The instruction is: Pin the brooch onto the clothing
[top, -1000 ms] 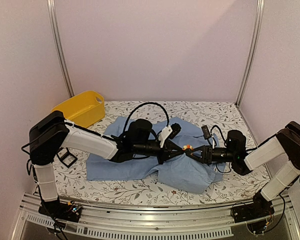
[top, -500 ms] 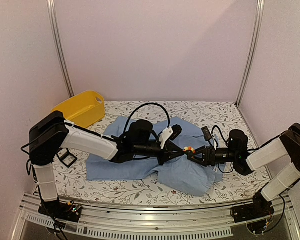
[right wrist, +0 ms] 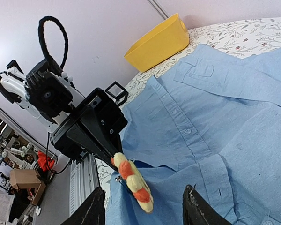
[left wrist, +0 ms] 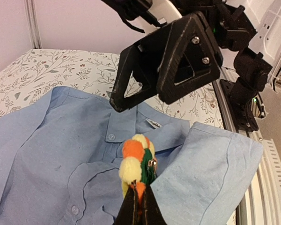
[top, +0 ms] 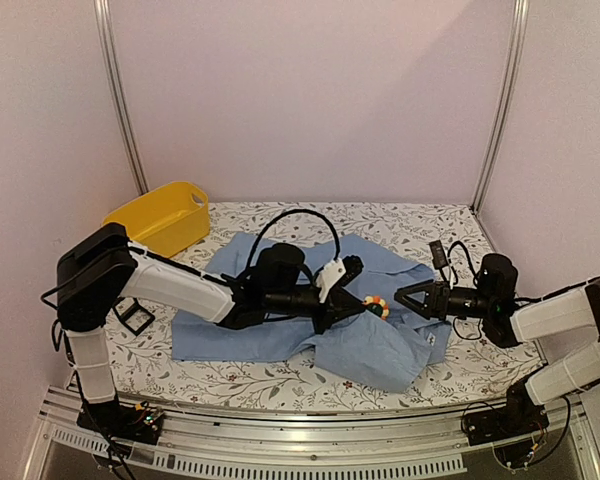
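Observation:
The light blue shirt lies spread on the table, and also shows in the left wrist view and the right wrist view. My left gripper is shut on the brooch, a small round of orange and yellow pompoms. It holds the brooch on edge against a raised fold near the shirt's collar. My right gripper is open and empty, a short way right of the brooch; its fingers stand apart, both to the right of it.
A yellow basin stands at the back left, also in the right wrist view. A small black square box lies by the left arm's base. The floral tablecloth shows around the shirt.
My right gripper has opened and drawn back to the right, away from the brooch. The left gripper keeps the brooch at the shirt fold.

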Tool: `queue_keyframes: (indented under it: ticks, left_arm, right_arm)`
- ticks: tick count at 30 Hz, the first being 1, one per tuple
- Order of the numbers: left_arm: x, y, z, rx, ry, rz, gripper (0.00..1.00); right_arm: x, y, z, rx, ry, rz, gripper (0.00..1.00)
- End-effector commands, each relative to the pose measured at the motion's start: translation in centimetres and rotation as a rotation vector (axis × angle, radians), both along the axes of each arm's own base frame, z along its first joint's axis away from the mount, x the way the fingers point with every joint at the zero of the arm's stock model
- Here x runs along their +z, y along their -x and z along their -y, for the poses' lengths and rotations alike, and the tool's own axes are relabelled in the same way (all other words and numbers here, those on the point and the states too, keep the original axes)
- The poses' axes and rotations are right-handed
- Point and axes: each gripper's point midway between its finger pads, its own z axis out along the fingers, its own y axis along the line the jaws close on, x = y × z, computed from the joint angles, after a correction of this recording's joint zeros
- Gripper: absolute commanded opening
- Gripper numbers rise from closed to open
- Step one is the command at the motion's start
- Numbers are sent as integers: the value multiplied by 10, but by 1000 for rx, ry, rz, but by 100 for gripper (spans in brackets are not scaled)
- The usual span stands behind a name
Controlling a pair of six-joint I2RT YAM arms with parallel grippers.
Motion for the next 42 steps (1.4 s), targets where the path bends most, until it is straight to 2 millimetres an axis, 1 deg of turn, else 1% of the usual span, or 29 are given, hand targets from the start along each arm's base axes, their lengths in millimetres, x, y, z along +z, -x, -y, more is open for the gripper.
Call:
queue_keyframes:
  ticks: [1,3,6,9,11,12,14,15,18,20,22,24,25,27,28,31,32,33,34,35,36,37,38,39,40,41,42]
  left_arm:
    - [9,8,-1,-23,-7,118,0]
    - [6,12,-2,-40,-26,177,0]
    - [1,21,-3,-85,-57,272,0]
    - [-8,36,-4,-146,-99,333,0]
    - [-17,48,-5,-189,-139,362,0]
    - [-23,53,-6,-209,-161,378,2]
    - [-35,65,-9,-261,-214,406,15]
    - [-41,71,-10,-288,-240,410,21]
    - [-55,93,-12,-378,-305,381,36]
    - [-60,108,-13,-420,-347,355,46]
    - [-60,118,-14,-442,-374,336,52]
    - [-54,128,-14,-463,-377,318,56]
    - [-55,134,-19,-476,-402,287,58]
    - [-51,142,-22,-491,-419,239,62]
    - [-48,146,-23,-495,-426,216,63]
    - [-36,149,-27,-475,-438,148,63]
    - [-30,146,-27,-444,-433,139,63]
    - [-22,140,-29,-400,-426,141,63]
    - [-15,127,-31,-330,-422,150,63]
    - [-7,111,-33,-244,-406,152,63]
    - [-2,90,-38,-141,-396,135,63]
    - [3,64,-45,-29,-382,95,61]
    - [4,35,-55,94,-375,45,60]
    - [1,4,-69,238,-374,-18,58]
    - [-5,-27,-88,382,-382,-75,58]
    - [-15,-54,-109,516,-396,-123,58]
    - [-24,-84,-137,649,-401,-174,58]
  right_arm:
    - [-8,-20,7,-104,60,-47,53]
    - [-21,-32,14,-181,124,-93,53]
    - [-39,-54,33,-332,253,-136,53]
    - [-53,-68,52,-455,348,-164,53]
    - [-61,-73,59,-500,391,-193,53]
    - [-66,-75,61,-513,412,-209,53]
    - [-77,-78,64,-527,445,-240,53]
    - [-85,-78,66,-529,463,-264,53]
    - [-99,-83,71,-563,502,-305,53]
    - [-112,-87,77,-597,549,-340,53]
    - [-121,-92,82,-623,592,-364,53]
    - [-127,-97,87,-642,632,-379,53]
    - [-131,-98,87,-639,647,-386,52]
    - [-131,-105,88,-649,666,-385,52]
    - [-130,-109,88,-657,675,-392,53]
    - [-137,-120,92,-666,750,-430,53]
    - [-143,-122,94,-660,787,-448,53]
    - [-142,-128,97,-669,812,-448,53]
    - [-145,-130,100,-671,840,-463,53]
    - [-147,-133,104,-670,867,-470,53]
    - [-154,-134,110,-672,909,-489,53]
    - [-155,-138,114,-677,947,-487,53]
    - [-159,-141,119,-678,987,-496,53]
    - [-166,-142,124,-671,1042,-508,52]
    - [-166,-147,128,-672,1078,-500,52]
    - [-169,-152,133,-678,1113,-501,52]
    - [-168,-160,136,-680,1138,-491,52]
